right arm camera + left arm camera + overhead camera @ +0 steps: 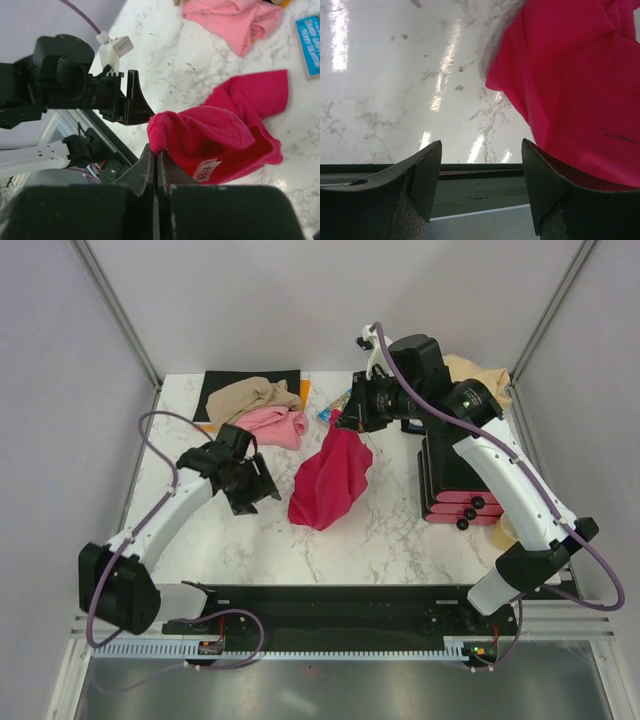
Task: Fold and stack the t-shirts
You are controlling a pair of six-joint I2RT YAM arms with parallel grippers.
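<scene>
The right gripper (345, 422) was clamped on a ribbed edge of the crimson t-shirt (330, 480), holding that end up while the rest drooped to the table (380, 540), right of and nearer than the black mat (225, 382). The left gripper (255, 490) hung just nearer than the mat, jaws wide and empty. The tan t-shirt (250, 395) lay on the mat, the pink t-shirt (272, 425) at its near edge.

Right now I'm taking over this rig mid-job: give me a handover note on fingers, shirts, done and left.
Left gripper: fingers open, empty, beside the red t-shirt.
Right gripper: shut on the red t-shirt's edge, holding it up.
Pink t-shirt and tan t-shirt crumpled far left; peach-cream t-shirt at the far right edge.
Done: nothing folded or stacked. Left: fold all four, stack.
</scene>
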